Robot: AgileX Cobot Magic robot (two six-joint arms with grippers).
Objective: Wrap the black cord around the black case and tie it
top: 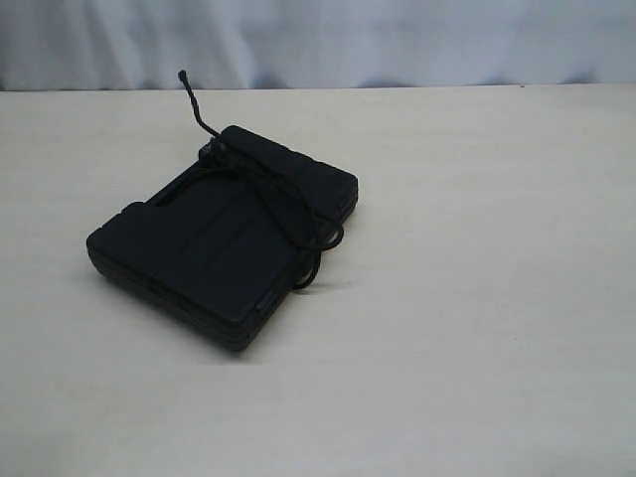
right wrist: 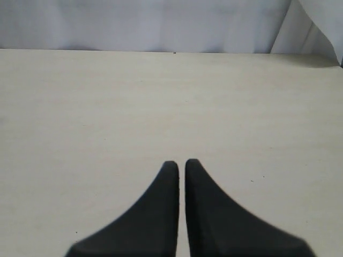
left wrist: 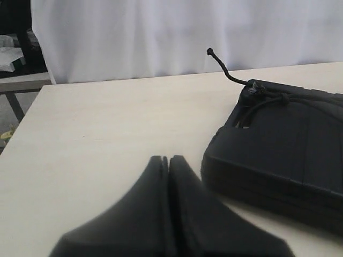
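The black case (top: 214,243) lies flat on the pale table, left of centre in the exterior view. The black cord (top: 288,204) runs across its lid near the handle end, loops down over the case's right edge, and one stiff end sticks up at the back (top: 189,89). Neither arm shows in the exterior view. In the left wrist view the case (left wrist: 284,144) lies close beside my left gripper (left wrist: 166,159), which is shut and holds nothing; the cord (left wrist: 225,69) rises from the case's corner. My right gripper (right wrist: 181,163) is shut over bare table, holding nothing.
The pale wooden table (top: 477,298) is backed by a white curtain (top: 318,40). In the left wrist view the table's edge (left wrist: 32,107) shows, with dark furniture and clutter (left wrist: 13,53) beyond it.
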